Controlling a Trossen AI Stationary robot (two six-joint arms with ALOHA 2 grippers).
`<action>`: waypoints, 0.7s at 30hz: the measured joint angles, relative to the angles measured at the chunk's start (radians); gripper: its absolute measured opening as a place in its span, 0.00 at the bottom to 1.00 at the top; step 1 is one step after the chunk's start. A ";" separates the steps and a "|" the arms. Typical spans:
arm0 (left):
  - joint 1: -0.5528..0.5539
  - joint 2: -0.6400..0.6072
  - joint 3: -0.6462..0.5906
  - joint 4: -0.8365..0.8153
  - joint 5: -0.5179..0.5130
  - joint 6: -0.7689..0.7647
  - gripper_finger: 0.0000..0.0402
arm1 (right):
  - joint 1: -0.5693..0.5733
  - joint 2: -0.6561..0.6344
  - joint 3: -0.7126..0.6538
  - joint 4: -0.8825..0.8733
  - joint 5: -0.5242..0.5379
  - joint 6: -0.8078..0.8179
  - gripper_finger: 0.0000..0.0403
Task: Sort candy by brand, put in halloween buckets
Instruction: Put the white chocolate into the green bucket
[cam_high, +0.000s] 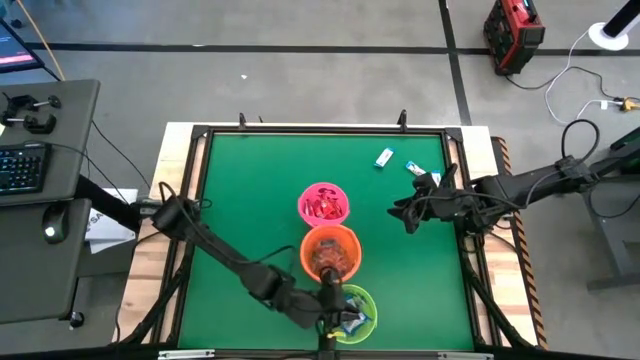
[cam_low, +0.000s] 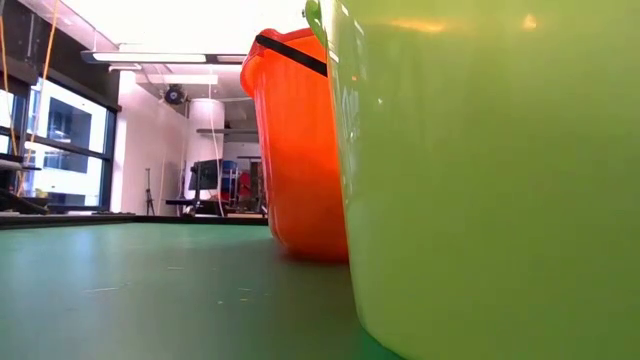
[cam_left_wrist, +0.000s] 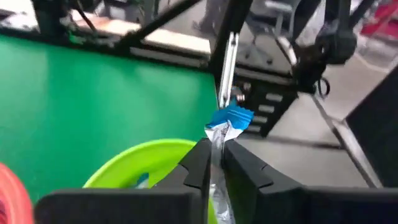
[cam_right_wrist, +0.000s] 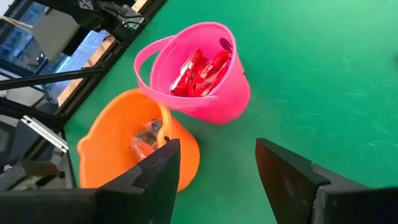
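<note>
Over the lime green bucket (cam_high: 358, 312) at the table's near edge, the left gripper (cam_left_wrist: 214, 163) pinches a blue-and-white candy packet (cam_left_wrist: 225, 124) between its fingers. Beside the pink bucket (cam_right_wrist: 205, 74) and orange bucket (cam_right_wrist: 118, 149), the right gripper (cam_right_wrist: 214, 165) hangs spread and empty; three more blue-and-white packets (cam_high: 397, 161) lie near the far edge.

Two dark jointed arms (cam_high: 230, 260) with black cables, wedge-shaped fingers (cam_right_wrist: 283, 171).

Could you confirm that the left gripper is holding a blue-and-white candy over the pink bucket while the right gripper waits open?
Not quite: the left gripper holds the blue-and-white candy over the lime green bucket, not the pink bucket, as the left wrist view shows. The right gripper does wait open.
</note>
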 joint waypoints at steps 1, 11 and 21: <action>0.003 0.001 0.003 -0.024 0.011 0.000 0.09 | 0.000 -0.001 0.000 -0.002 0.002 -0.001 0.50; 0.034 -0.004 0.054 -0.203 0.072 -0.019 0.43 | -0.001 -0.004 0.000 -0.002 0.001 -0.057 0.50; 0.111 -0.171 0.038 -0.582 0.026 0.050 0.59 | -0.102 0.018 0.001 -0.125 0.055 0.377 0.50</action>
